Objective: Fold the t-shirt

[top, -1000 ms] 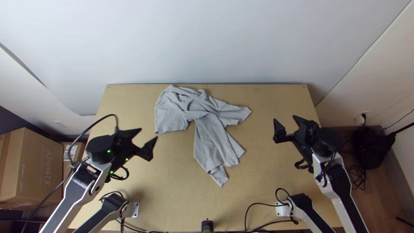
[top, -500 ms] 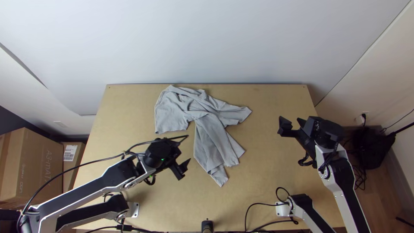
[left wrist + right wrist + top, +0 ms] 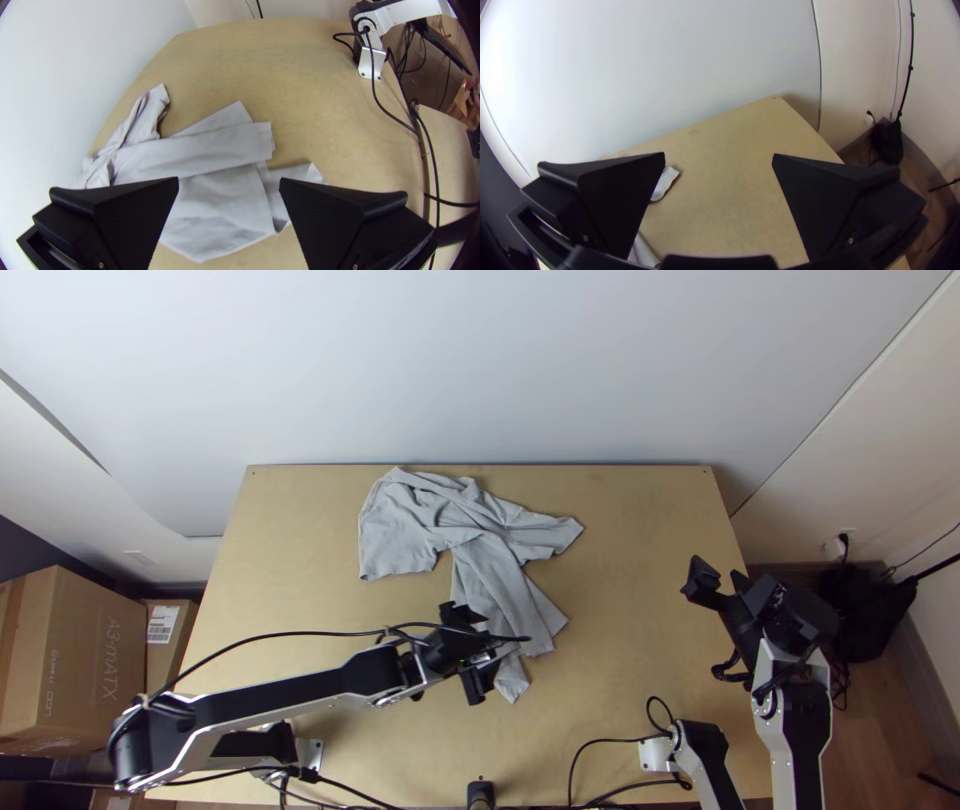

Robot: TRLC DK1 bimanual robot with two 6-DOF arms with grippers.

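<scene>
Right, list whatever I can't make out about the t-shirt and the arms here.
Top view: part of the t-shirt, covered by the left gripper.
Top view: the neckline, lost among bunched folds.
Left wrist view: whatever cloth lies behind that gripper's fingers.
Right wrist view: much of the t-shirt, behind a finger of the right gripper.
Top view: the rest of the right arm, cut off by the bottom edge.

Bright light washes the room; the wall (image 3: 510, 60) glares toward ten o'clock in the right wrist view, and the table (image 3: 290, 55) bends toward twelve in the left.
</scene>
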